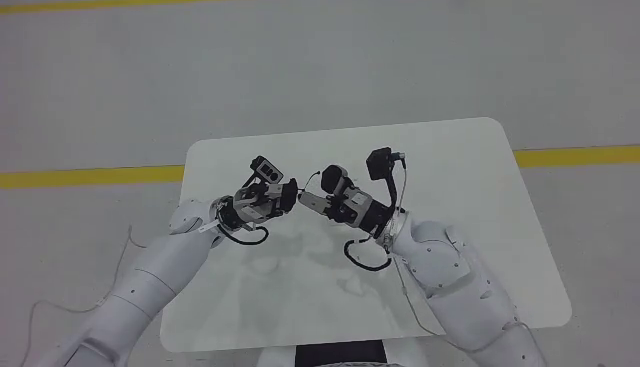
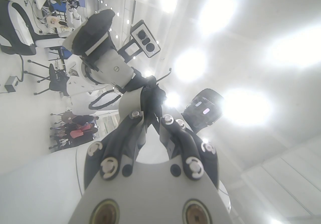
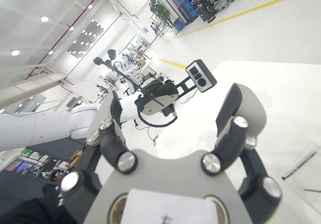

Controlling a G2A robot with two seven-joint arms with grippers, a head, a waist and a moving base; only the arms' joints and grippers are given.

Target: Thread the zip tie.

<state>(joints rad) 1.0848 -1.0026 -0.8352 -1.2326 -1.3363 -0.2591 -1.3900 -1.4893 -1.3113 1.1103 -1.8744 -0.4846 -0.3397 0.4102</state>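
The black zip tie (image 3: 117, 71) is thin and curved, and it rises from my left gripper (image 3: 156, 100) to a small head at its free end. In the left wrist view my left gripper (image 2: 150, 99) is shut on the zip tie (image 2: 164, 75), whose free end points away from the fingers. My right gripper (image 3: 173, 93) is open and faces the left one from close by, with nothing between its fingers. From the top, the left gripper (image 1: 280, 195) and right gripper (image 1: 308, 199) nearly meet above the table's middle, with the zip tie (image 1: 310, 178) just over them.
The white table (image 1: 450, 167) has rounded corners, with bare surface on all sides of the arms. Grey floor with yellow lines (image 1: 90, 177) surrounds it. The left arm's wrist camera (image 3: 200, 75) juts out beside its gripper.
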